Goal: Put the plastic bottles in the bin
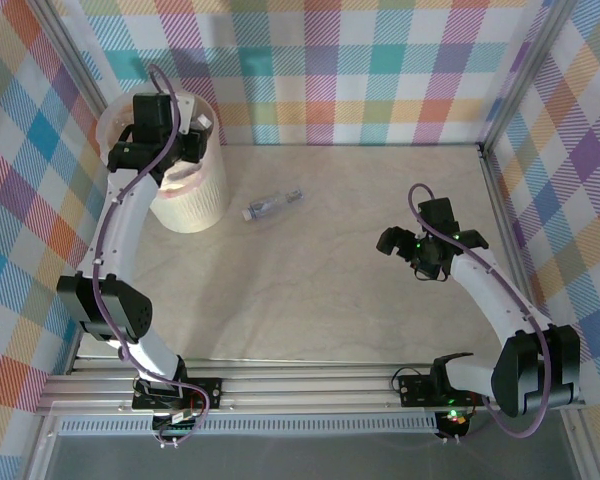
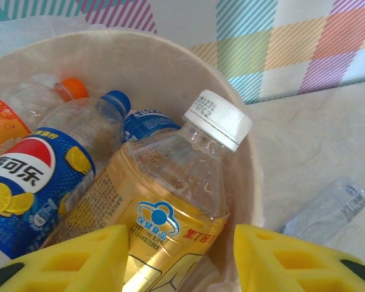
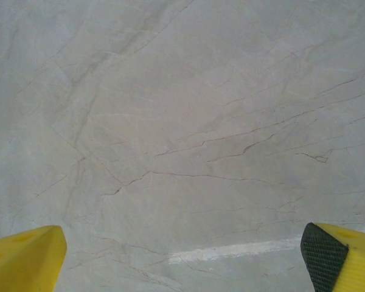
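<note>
Several bottles [image 2: 42, 176] in bin [image 2: 164, 67], wrist view, left end effector [image 2: 181, 244] over yellow bottle [image 2: 170, 182], right end effector [image 3: 182, 244] spread

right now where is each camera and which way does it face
top external: above and behind the bases, looking down on table, both arms, bin
left wrist: over the bin, facing its bottles, own yellow fingers low
right wrist: facing bare table, own fingers wide apart
shared: top and left wrist show the loose clear bottle
</note>
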You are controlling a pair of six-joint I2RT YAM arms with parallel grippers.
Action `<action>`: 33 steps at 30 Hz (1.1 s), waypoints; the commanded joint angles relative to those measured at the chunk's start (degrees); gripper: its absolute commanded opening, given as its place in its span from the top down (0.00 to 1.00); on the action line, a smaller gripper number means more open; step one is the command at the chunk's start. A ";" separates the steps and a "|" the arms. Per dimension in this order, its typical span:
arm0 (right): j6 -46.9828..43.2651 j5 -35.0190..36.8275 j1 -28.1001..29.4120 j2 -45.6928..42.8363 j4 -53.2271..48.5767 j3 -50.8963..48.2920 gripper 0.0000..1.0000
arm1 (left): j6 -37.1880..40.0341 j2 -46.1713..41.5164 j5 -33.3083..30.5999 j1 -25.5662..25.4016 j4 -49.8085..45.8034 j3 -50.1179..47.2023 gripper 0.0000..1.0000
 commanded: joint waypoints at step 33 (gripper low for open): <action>1.05 9.65 0.16 -8.71 -8.24 0.02 0.00 | 7.13 32.14 -6.54 -21.97 -8.11 14.58 0.02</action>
